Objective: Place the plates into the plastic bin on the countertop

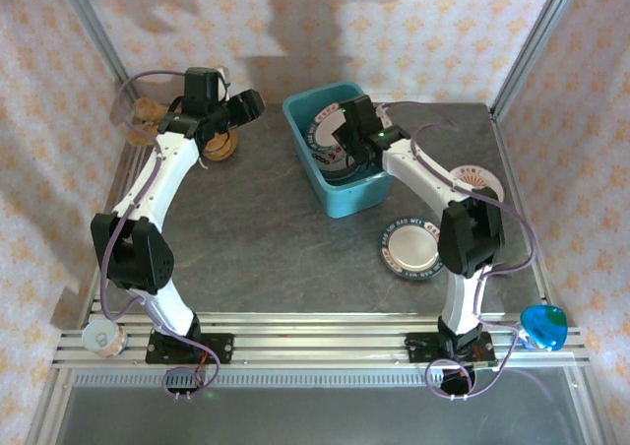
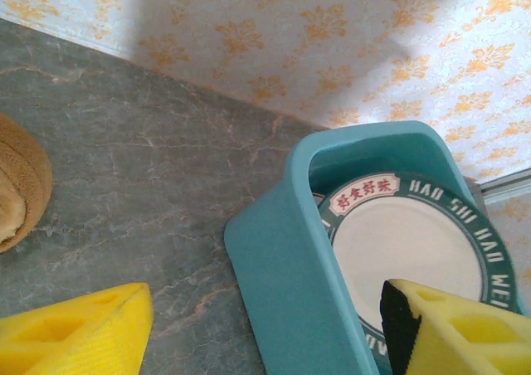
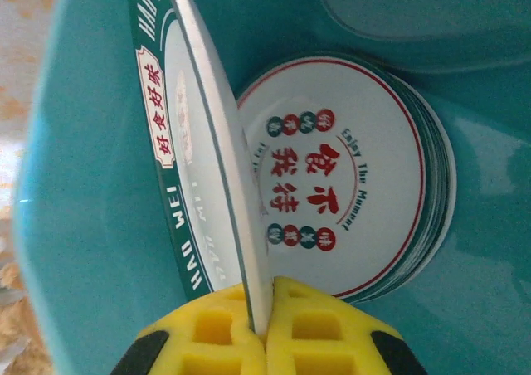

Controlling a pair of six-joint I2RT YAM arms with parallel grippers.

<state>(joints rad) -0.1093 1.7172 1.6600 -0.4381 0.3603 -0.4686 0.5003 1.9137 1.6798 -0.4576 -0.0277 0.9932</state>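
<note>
Where right fingers (image 3: 315, 329) pinch, plate (image 3: 182, 159) rim, seemingly "HAO WEI"

The plates (image 1: 325, 135) inside the plastic bin (image 1: 349, 201) are largely covered by the right arm (image 1: 423, 174), and an orange-patterned plate (image 1: 482, 177) is partly hidden by its elbow. The gripped plate (image 3: 170, 143) is cut off by the right wrist view's upper edge.
</note>
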